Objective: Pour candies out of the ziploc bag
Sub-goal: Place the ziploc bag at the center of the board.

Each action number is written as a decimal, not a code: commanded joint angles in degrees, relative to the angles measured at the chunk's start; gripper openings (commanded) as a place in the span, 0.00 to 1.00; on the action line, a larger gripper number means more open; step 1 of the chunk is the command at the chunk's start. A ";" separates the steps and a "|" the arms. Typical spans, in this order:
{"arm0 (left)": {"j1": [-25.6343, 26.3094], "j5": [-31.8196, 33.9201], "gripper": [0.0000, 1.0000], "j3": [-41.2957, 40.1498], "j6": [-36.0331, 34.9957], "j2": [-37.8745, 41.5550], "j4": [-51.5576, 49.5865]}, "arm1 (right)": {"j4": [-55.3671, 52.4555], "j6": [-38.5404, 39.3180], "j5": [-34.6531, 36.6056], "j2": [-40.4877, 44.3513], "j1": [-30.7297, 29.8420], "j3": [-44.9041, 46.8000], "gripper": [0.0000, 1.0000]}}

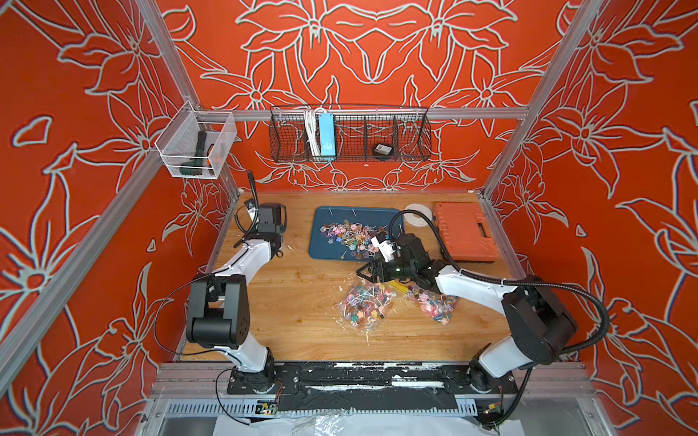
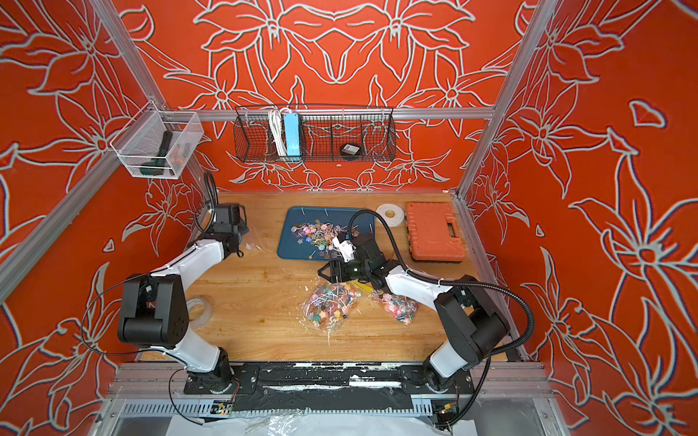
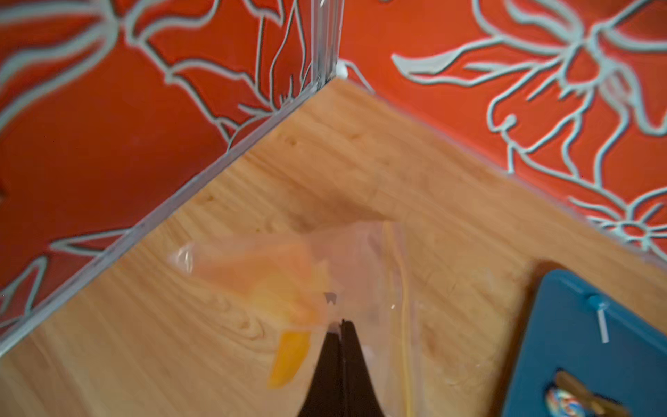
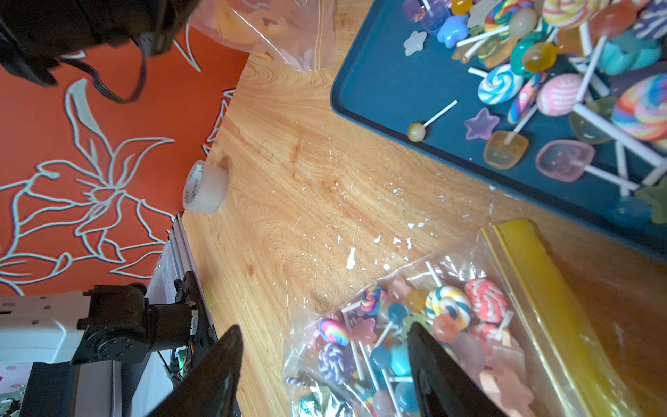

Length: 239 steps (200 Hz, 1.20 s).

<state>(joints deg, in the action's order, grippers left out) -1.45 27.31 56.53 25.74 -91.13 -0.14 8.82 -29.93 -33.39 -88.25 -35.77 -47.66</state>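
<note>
- The left tool (image 3: pixel 341 326) is clenched on the edge of an empty ziploc bag (image 3: pixel 288 274). The clear, crumpled bag hangs from it near the back left corner of the wooden tabletop (image 1: pixel 294 294).
- The right tool (image 4: pixel 325 328) is released, its jaws standing wide apart. It hovers at the top of a full ziploc bag (image 1: pixel 364 307) lying flat in the middle of the tabletop; I cannot tell whether it touches the plastic.
- Loose candies (image 1: pixel 351 236) — lollipops on thin white sticks, with swirl, round and star heads — lie heaped on a blue tray (image 1: pixel 325 251) at the back of the tabletop.
- More candies fill the full ziploc bag and a second full bag (image 1: pixel 434 304) just beside it, partly under the right arm.
- An orange tool case (image 1: pixel 464 230) sits at the back right, with a white tape roll (image 1: pixel 417 215) between it and the tray.
- A clear tape roll (image 4: pixel 204 187) rests at the tabletop's left edge.
</note>
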 commanded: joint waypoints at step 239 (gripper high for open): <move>34.30 -18.56 0.68 -2.36 8.61 21.31 -29.53 | -48.10 8.59 17.27 29.47 -0.52 1.83 0.76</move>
<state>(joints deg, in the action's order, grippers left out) 27.75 18.15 62.24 31.35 -73.43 -23.81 -34.72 -23.14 -15.42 -59.53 -35.79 -47.77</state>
